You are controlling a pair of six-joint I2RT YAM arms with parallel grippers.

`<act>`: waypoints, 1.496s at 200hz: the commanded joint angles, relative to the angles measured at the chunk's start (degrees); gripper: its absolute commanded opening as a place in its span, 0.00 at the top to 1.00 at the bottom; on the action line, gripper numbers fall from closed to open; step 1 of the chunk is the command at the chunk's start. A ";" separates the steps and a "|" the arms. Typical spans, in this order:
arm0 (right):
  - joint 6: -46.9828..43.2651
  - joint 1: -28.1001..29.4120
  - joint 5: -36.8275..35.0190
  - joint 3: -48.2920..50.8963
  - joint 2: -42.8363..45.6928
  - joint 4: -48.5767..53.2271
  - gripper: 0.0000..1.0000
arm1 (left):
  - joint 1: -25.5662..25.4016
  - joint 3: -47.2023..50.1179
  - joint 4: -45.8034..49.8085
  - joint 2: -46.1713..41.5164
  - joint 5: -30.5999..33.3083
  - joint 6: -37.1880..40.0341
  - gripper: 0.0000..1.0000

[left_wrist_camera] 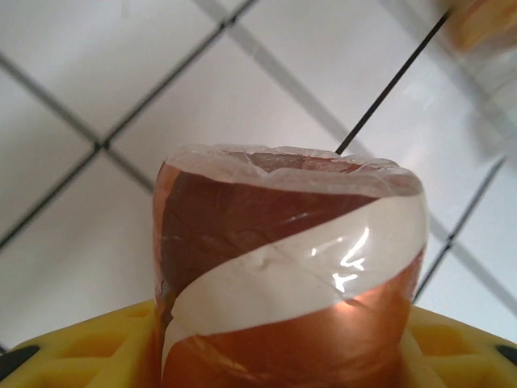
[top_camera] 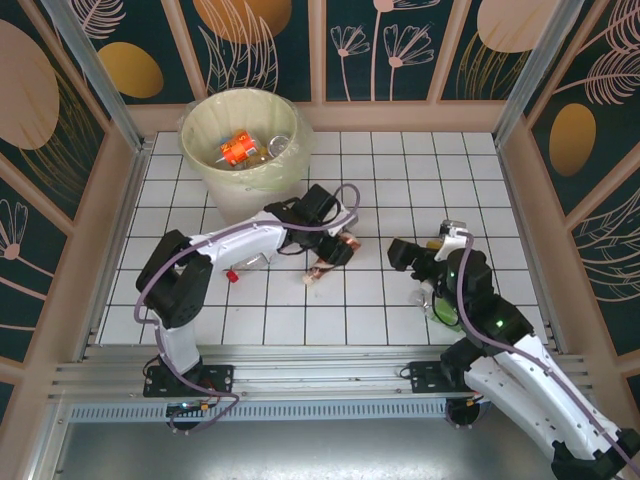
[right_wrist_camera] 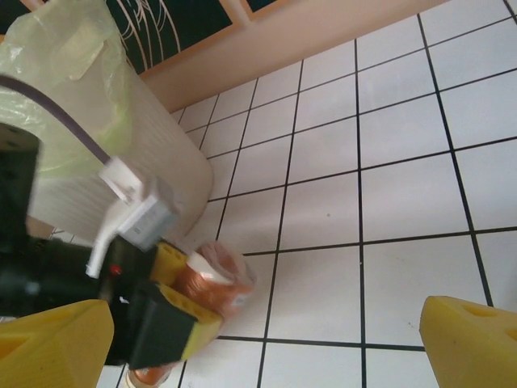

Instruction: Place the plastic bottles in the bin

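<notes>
My left gripper (top_camera: 336, 247) is shut on a plastic bottle (left_wrist_camera: 283, 242) with a brown-orange and white label, low over the tiles right of the bin (top_camera: 245, 140). In the left wrist view the bottle sits between the yellow fingers (left_wrist_camera: 73, 343). The right wrist view shows that same bottle (right_wrist_camera: 216, 279) clamped by the left gripper (right_wrist_camera: 190, 291), with the bin (right_wrist_camera: 121, 153) behind. The bottle's other end shows just below the gripper. My right gripper (top_camera: 402, 253) stands open and holds nothing, its fingertips (right_wrist_camera: 472, 339) wide apart.
The bin holds an orange-labelled bottle (top_camera: 238, 148) and a clear one (top_camera: 278, 146). A red-capped bottle (top_camera: 245, 267) lies under the left arm. A green bottle (top_camera: 445, 312) and a white-capped one (top_camera: 452, 231) lie by the right arm. Wooden walls (top_camera: 110, 230) ring the tiled floor.
</notes>
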State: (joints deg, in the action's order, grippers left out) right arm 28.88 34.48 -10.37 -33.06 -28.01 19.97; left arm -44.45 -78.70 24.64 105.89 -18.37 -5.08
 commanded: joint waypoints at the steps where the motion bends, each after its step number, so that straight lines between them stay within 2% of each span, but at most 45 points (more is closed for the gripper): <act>1: 0.75 -0.29 -5.57 0.17 2.10 -0.16 0.02 | -0.29 -6.30 -4.41 -3.08 -6.70 -5.21 0.46; 25: 2.46 -0.24 -9.97 0.49 4.63 1.08 0.02 | -0.29 -11.58 -7.63 -3.94 -10.61 -8.88 0.46; 40: 2.66 -0.24 -10.50 0.70 5.70 1.05 0.02 | -0.29 -16.75 -7.37 -3.36 -10.75 -10.44 0.46; 74: 1.83 -0.29 -8.31 1.04 5.53 -1.42 0.02 | 0.21 -32.71 -0.72 1.52 -1.43 -11.41 0.48; 110: 1.53 -0.29 -6.95 1.92 5.13 -3.18 0.02 | 4.42 -47.46 2.06 5.78 0.31 -14.57 0.48; 138: 0.92 -0.29 -6.06 2.04 4.65 -3.40 0.02 | 9.44 -54.15 4.27 6.73 3.65 -15.10 0.48; 171: 0.80 -0.29 -4.91 2.64 4.34 -4.29 0.02 | 14.85 -50.88 1.07 2.79 9.90 -15.58 0.48; 258: 2.39 -0.31 -3.07 3.26 3.27 -5.83 0.02 | 22.20 -27.13 -18.05 -10.96 28.51 -14.62 0.49; 299: 2.86 -0.33 -2.90 3.26 3.73 -5.46 0.02 | 25.24 -19.69 -26.71 -12.13 32.57 -14.20 0.47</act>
State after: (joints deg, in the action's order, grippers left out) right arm 30.65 34.48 -13.82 -30.20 -24.91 16.03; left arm -20.67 -101.54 6.52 94.32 9.41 -19.79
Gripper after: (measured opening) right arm 0.978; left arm 0.524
